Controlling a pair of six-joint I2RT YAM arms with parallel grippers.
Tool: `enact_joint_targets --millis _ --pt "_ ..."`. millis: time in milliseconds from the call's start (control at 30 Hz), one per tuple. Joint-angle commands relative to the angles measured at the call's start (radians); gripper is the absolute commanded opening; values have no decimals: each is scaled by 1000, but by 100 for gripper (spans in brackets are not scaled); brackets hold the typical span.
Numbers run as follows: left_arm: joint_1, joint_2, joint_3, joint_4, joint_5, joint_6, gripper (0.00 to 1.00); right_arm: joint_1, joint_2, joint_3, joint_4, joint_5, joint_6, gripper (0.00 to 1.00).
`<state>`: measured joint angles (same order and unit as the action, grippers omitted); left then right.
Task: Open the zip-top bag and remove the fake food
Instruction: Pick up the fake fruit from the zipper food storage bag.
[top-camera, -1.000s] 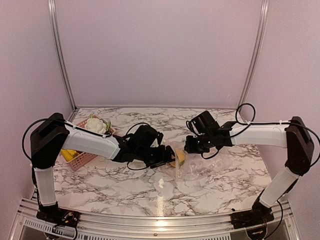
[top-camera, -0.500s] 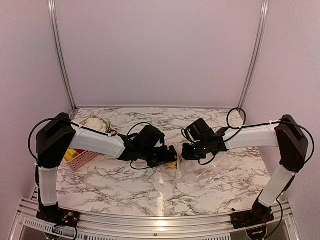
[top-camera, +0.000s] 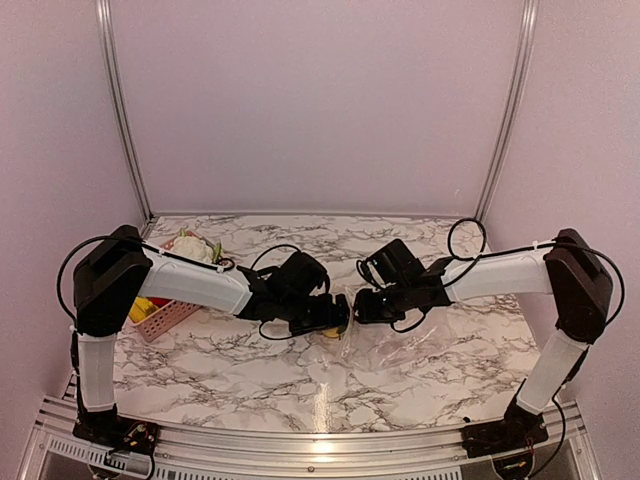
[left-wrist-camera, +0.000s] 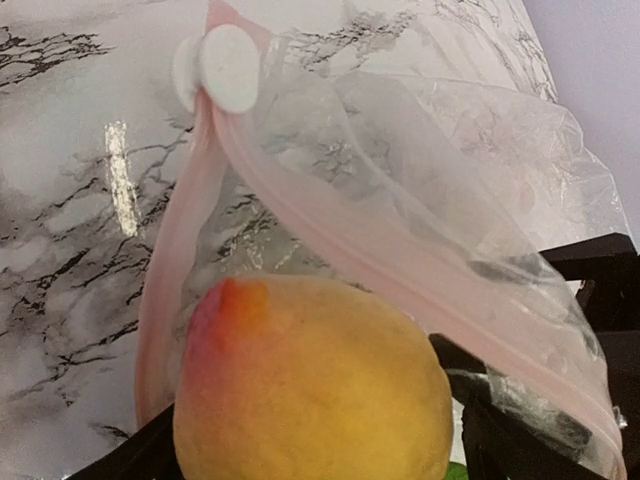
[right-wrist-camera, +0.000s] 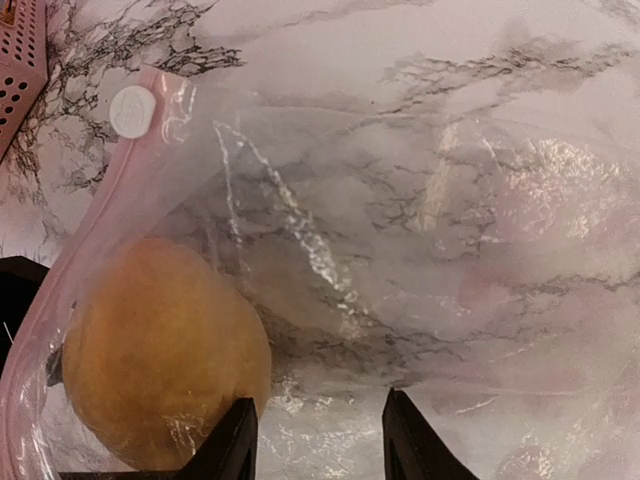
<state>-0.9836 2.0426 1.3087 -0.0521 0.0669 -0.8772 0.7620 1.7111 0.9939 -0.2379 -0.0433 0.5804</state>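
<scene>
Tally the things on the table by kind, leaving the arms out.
Zip-top bag: 1
Pink basket: 1
Fake food: at least 4 that show (yellow-orange fruit, cauliflower, yellow piece, red piece); the left arm hides part of the basket
Total: at least 6

**Overhead view.** You see soft, even, fairly bright light from above. One white glare streak lies on the marble table (top-camera: 320, 395) near its front edge.

**Left wrist view.** The fake food (left-wrist-camera: 310, 390) fills the foreground, its edges slightly soft. A vertical glint marks the table, which bleaches to white at the top.

**Right wrist view.** The zip-top bag (right-wrist-camera: 450, 250) glints and hazes whatever you see through it.
</scene>
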Motion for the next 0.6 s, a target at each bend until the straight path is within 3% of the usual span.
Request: enact_joint_targets --millis 0,333,567 --pt "5 24 18 -37 -31 20 95 21 22 -4 39 -26 3 43" --pt "6 22 12 -43 -47 20 96 41 47 7 47 -28 2 52" --pt "6 13 6 -51 -55 21 83 43 50 9 35 -3 5 56"
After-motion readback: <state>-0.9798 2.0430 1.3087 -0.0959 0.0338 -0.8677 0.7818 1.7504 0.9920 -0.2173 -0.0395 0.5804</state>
